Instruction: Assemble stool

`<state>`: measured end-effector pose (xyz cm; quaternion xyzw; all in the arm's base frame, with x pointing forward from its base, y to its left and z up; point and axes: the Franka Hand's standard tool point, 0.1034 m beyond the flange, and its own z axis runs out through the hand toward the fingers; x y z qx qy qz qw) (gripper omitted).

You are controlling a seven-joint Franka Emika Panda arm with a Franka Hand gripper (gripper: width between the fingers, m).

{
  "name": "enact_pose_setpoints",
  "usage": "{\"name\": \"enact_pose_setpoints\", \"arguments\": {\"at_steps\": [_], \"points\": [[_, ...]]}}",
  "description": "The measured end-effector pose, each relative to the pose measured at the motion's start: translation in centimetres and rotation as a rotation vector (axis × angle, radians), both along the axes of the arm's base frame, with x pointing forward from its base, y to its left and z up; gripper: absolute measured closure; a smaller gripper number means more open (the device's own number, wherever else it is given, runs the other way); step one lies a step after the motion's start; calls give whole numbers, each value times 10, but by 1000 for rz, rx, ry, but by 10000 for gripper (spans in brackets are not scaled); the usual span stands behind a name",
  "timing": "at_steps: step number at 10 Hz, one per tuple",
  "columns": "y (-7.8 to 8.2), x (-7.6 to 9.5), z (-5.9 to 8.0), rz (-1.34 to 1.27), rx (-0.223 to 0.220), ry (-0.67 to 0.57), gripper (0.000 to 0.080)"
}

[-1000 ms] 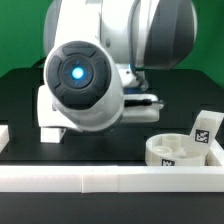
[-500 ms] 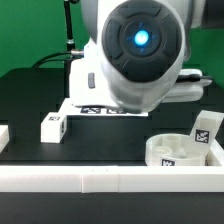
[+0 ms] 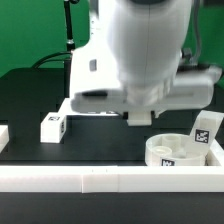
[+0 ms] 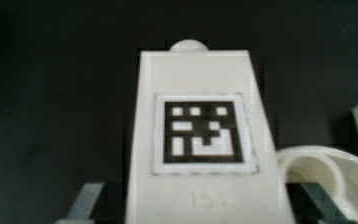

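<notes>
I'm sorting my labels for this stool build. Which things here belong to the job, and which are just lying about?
Belongs to the job: round seat; loose leg at the exterior view's left; leg at the seat's rim; held leg in the gripper.
Just there: white rail; black table; marker board corner.

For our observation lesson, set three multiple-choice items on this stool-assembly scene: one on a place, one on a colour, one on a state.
1. In the exterior view, the seat lies: A) at its left, B) at its right, C) in its middle.
2. The table is: A) black, B) white, C) red.
3. The leg in the wrist view is: A) gripped, B) lying loose, C) broken.
Answers: B, it sits at that view's right; A, its bare top is black; A, the jaws flank and hold it.
</notes>
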<state>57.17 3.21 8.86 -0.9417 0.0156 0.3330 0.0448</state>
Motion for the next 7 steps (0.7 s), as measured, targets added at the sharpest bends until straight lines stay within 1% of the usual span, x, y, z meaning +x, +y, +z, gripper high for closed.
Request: {"name": "enact_pose_setpoints", "arguments": {"at_steps": [2,3,4,5,6,7], "points": [[3,18,11,-4,-6,-210,463],[2,21,10,-12,-14,-298,463],[1,30,9,-21,-26,-431,462],[0,29,10,-28,-36,-538,463],[0,32,10,-31,-43,-625,462],[3,43,11,-30,-53,-759,462]]}}
